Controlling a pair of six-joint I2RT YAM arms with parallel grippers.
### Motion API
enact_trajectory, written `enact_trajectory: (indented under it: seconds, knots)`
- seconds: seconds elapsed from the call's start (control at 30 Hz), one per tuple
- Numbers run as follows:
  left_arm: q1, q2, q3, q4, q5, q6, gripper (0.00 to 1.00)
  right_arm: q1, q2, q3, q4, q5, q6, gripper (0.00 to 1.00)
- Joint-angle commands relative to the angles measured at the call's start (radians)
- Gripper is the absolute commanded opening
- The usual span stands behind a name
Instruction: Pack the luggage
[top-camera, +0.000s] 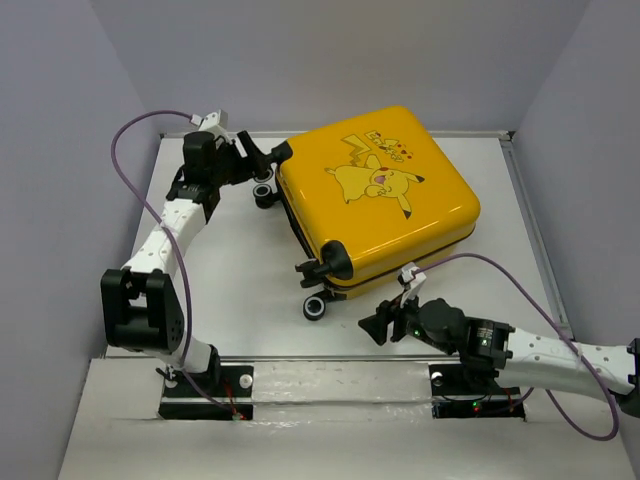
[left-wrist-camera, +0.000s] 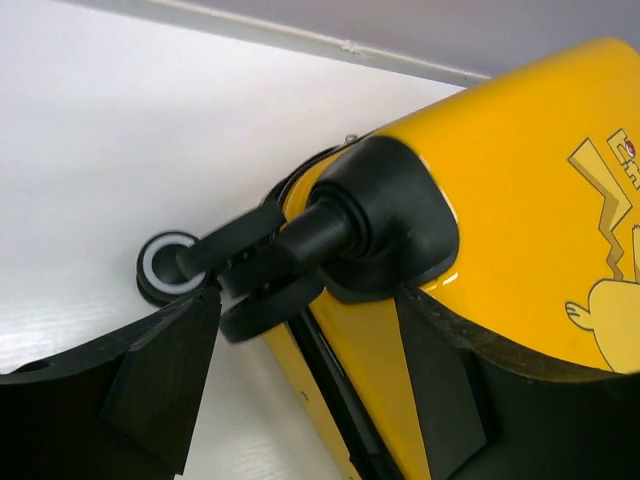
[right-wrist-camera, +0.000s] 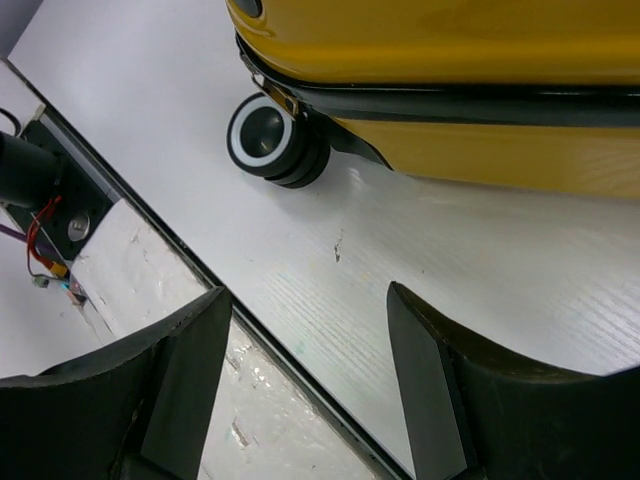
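Top view, luggage: the luggage (top-camera: 380, 195) lies flat at centre-right of the table (top-camera: 240, 280), Pikachu lid up and shells together.
Top view, left gripper: the left gripper (top-camera: 262, 160) sits at the case's upper-left corner, right by the far wheel (top-camera: 264, 192).
Top view, right gripper: the right gripper (top-camera: 378, 325) hovers low in the frame, just beside the near wheel (top-camera: 315, 307) and holding nothing.
Left wrist, grip: jaws are spread wide, with the black wheel housing (left-wrist-camera: 385, 225) between them. I cannot tell whether they touch it.
Left wrist, advice: I would close on that matte black housing. The glossy yellow shell (left-wrist-camera: 520, 200) looks slippery, and the wheel (left-wrist-camera: 168, 265) would likely roll.
Right wrist, grip: the jaws are apart over bare table, with the castor (right-wrist-camera: 265, 140) at upper left.
Right wrist, seam: the dark seam (right-wrist-camera: 450, 100) runs across the top of the frame and looks shut here.
Right wrist, advice: bracing this corner should stop the case pivoting when the other arm pulls, provided the fingers keep clear of the castor.
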Motion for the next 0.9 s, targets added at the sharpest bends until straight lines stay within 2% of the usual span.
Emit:
enact_trajectory:
  seconds: [0.0,0.33,0.43,0.47,0.77,0.87]
  knots:
    - [0.006,0.103,0.169,-0.106,0.062,0.188,0.82,-0.005,-0.011,0.001,0.032,0.018,-0.018,0.69]
    - [0.006,0.16,0.211,-0.187,0.051,0.231,0.77,-0.014,-0.031,0.016,0.032,0.049,-0.038,0.7]
    - [0.006,0.17,0.226,-0.196,0.024,0.259,0.78,-0.014,-0.014,0.022,0.032,0.045,-0.04,0.7]
    - [0.006,0.177,0.234,-0.197,0.024,0.271,0.81,-0.014,-0.008,0.024,0.032,0.041,-0.04,0.7]
    - [0.006,0.301,0.358,-0.23,0.166,0.4,0.82,-0.023,0.008,0.032,0.035,0.035,-0.038,0.7]
    - [0.006,0.329,0.388,-0.237,0.16,0.424,0.84,-0.023,0.009,0.033,0.034,0.026,-0.041,0.71]
